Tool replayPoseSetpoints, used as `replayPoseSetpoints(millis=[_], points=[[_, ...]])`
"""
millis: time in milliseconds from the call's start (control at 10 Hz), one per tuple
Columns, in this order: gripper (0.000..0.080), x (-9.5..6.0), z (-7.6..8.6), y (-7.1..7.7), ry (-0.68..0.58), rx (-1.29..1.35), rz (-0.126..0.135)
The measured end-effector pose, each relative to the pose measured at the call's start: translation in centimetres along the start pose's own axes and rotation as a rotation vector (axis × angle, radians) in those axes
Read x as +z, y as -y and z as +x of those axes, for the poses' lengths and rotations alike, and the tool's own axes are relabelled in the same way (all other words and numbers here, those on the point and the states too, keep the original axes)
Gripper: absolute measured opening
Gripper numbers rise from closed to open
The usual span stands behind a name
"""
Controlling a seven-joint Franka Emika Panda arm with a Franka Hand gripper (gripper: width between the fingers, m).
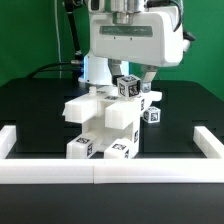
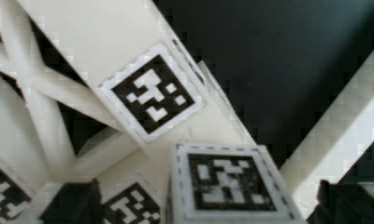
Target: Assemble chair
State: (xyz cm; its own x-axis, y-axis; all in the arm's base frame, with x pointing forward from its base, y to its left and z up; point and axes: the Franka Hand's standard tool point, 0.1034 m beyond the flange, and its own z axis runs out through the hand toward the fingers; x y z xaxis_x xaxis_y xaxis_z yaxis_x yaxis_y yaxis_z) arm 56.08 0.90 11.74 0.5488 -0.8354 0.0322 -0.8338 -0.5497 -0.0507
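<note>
Hovering over the half-built chair [image 1: 108, 120] at the middle of the black counter [image 1: 35, 105], the claw [image 1: 133, 78] stands spread, its fingers [image 2: 74, 205] on either side of a tagged cube [image 2: 228, 180], with gaps showing on both sides.

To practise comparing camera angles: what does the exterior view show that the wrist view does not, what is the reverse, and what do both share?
Only the exterior view: the robot arm, the white border rails, the green backdrop, and a small tagged block at the exterior view's right of the stacked chair parts.
Only the wrist view: the tag patterns close up, filling much of the picture.
Both: the black table, and white chair parts carrying black-and-white square tags.
</note>
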Motion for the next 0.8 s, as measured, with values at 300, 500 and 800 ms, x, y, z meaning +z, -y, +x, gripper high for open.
replayPoseSetpoints(millis=[300,500,800], points=[[0.0648,0.01,-0.03,0.0,-0.003,-0.297,-0.004],[0.0649,0.0,-0.01,0.01,-0.003,-0.485,-0.004],[0.0649,-0.1,0.11,0.1,-0.005,-0.692,-0.003]])
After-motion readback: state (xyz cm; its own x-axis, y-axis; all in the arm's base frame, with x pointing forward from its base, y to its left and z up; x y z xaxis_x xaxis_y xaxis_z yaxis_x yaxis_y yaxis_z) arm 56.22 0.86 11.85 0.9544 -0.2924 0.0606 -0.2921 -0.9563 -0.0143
